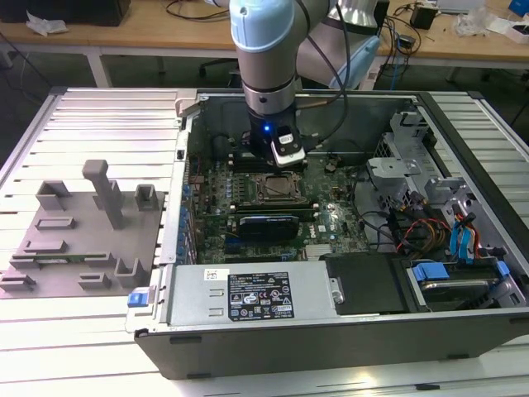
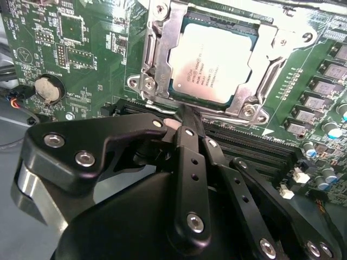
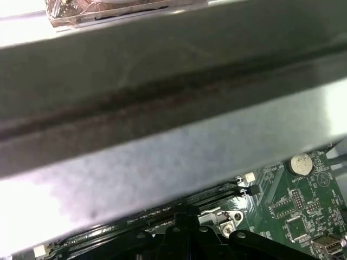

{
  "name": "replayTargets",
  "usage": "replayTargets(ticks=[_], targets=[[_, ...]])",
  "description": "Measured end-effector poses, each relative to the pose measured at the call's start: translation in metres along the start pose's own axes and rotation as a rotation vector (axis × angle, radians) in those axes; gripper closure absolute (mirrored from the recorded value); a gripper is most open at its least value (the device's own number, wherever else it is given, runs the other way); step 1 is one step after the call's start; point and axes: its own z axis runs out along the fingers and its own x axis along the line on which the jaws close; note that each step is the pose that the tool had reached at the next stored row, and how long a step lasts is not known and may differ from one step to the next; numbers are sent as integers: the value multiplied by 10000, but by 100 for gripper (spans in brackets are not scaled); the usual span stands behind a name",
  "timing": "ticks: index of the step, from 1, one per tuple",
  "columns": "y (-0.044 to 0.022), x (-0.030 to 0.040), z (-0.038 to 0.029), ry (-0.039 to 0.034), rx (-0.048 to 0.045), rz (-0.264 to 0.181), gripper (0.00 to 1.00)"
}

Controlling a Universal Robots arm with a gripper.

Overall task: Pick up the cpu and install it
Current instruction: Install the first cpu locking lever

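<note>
We find the cpu point(image 2: 214, 67) already lying flat in its socket point(image 2: 157, 59) on the green motherboard point(image 2: 81, 54), with the metal frame around it and the silver lid facing up. In the exterior view the arm point(image 1: 263, 58) stands over the far part of the open computer case point(image 1: 347, 339), and the socket with the chip sits just on the near side of the wrist. In the second wrist view the gripper point(image 2: 187, 116) has its black fingers point(image 2: 190, 157) brought together to a narrow tip with nothing between them, and that tip sits just beside the socket's edge, over the dark memory slots point(image 2: 255, 143). We cannot tell whether the tip touches the board. We judge the main risk to be contact: if the tip drops or slides sideways it could scrape the slots or catch the frame and shift the chip. A chip that is not fully square in the socket could also bend contacts under any downward push.
</note>
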Motion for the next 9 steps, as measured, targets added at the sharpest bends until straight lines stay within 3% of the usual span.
replayTargets(ticks=[9], targets=[[13, -45, 7, 0, 3, 0, 89]])
